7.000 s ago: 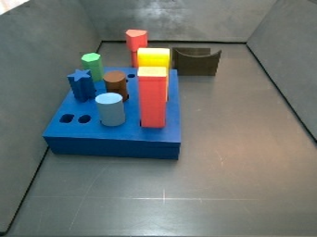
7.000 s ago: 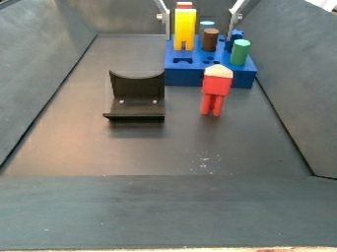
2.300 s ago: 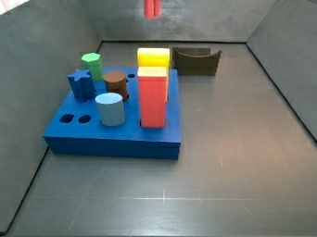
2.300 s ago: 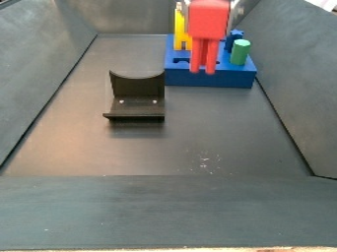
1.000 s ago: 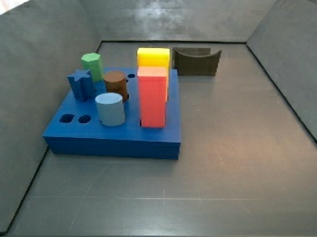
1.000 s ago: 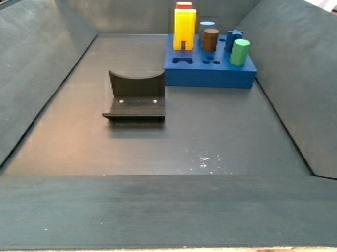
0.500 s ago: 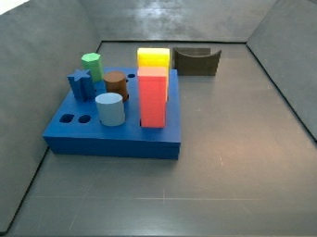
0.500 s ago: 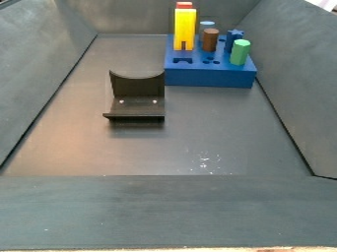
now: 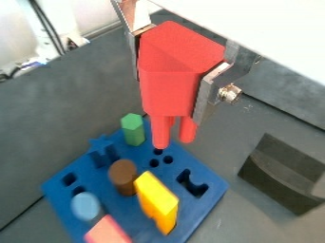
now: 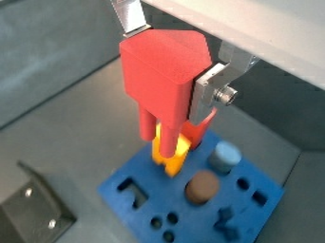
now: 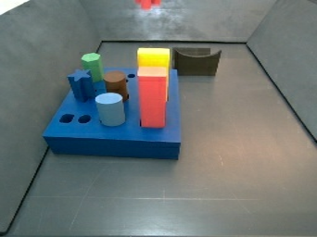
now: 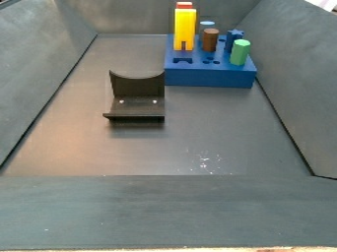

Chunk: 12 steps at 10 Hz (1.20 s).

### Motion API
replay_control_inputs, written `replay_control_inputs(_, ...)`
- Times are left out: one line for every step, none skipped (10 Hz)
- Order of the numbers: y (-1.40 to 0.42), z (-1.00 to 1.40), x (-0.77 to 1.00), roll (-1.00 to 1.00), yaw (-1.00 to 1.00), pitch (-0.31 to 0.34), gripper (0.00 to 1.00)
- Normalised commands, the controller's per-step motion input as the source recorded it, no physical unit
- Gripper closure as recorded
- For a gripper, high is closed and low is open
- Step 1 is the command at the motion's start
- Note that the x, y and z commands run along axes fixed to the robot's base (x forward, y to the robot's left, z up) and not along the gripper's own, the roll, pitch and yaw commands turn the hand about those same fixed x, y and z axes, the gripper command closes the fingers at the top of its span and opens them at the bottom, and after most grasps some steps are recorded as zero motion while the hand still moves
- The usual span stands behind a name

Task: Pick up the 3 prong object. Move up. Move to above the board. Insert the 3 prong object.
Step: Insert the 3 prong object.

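My gripper (image 9: 172, 66) is shut on the 3 prong object (image 9: 169, 76), a red peg with prongs hanging down, held high in the air. It shows in both wrist views (image 10: 159, 81). The blue board (image 9: 203, 196) lies far below the peg, with open holes in its top face. In a side view only the peg's lower tip (image 11: 148, 4) shows at the top edge, above the floor behind the board (image 11: 111, 134). In a side view the board (image 12: 211, 71) shows, but the gripper is out of view.
Pegs stand in the board: a green peg (image 11: 91, 65), a brown cylinder (image 11: 114, 81), a light blue cylinder (image 11: 110, 108), a yellow block (image 11: 152, 58), a tall red block (image 11: 152, 97). The fixture (image 11: 196, 60) stands behind the board. Grey walls enclose the floor.
The 3 prong object left the floor behind the board and rose out of both side views. Its lower tip has now come back into one side view at the top edge.
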Motion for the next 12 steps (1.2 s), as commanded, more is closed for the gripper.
replay_control_inputs(0.68,-0.93,-0.35,-0.08,0.00,-0.099,1.00)
replay_control_inputs(0.53,-0.98,-0.46,-0.03,0.00,-0.149,1.00)
replay_control_inputs(0.37,-1.00,-0.50,-0.01,0.00,-0.153,1.00)
replay_control_inputs(0.24,-1.00,-0.51,-0.01,0.00,-0.134,1.00)
replay_control_inputs(0.00,-1.00,-0.32,-0.02,0.00,-0.117,1.00)
replay_control_inputs(0.00,-0.86,-0.18,-0.04,0.00,-0.194,1.00)
replay_control_inputs(-0.03,-0.93,-0.07,-0.01,0.00,-0.170,1.00)
replay_control_inputs(-0.06,-0.85,0.00,-0.04,0.00,-0.194,1.00)
replay_control_inputs(0.00,-0.65,0.08,-0.04,0.01,-0.149,1.00)
replay_control_inputs(0.00,-0.65,0.00,0.03,0.16,-0.161,1.00)
replay_control_inputs(0.00,-0.43,0.00,0.08,0.37,-0.171,1.00)
replay_control_inputs(0.00,-0.15,-0.05,0.00,0.37,-0.147,1.00)
